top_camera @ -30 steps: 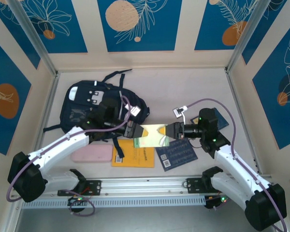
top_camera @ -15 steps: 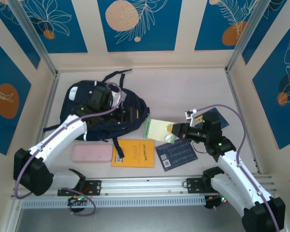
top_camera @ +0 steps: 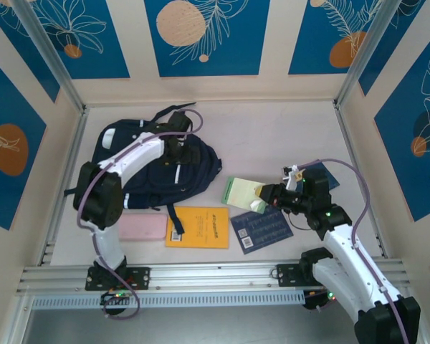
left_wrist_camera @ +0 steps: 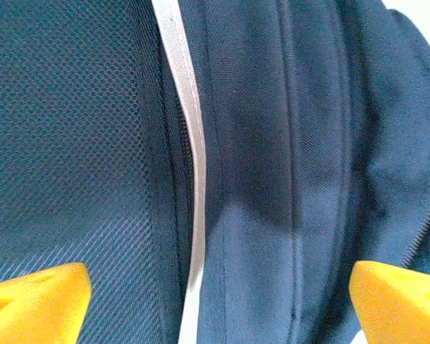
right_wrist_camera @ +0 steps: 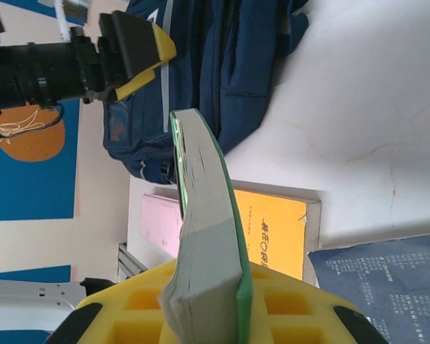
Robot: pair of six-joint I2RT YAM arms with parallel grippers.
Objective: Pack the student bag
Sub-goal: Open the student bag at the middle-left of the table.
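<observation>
Left pincer (top_camera: pixel 190 153) now over student bag (top_camera: pixel 180 183)

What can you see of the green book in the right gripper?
The green book is thick and closed, with a bright green cover and a greyish page block. The right gripper is shut on one end, clamping both covers and holding it edge-on, apparently lifted off the table. Its free end points toward the backpack. Nothing else visibly touches it.

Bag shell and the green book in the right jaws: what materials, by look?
student bag: woven synthetic-looking fabric, matte navy; twill weave visible, plus a mesh panel and pale stitched stripe. green book: paper block, matte grey page edges; thin green cover, likely card, finish unclear.
</observation>
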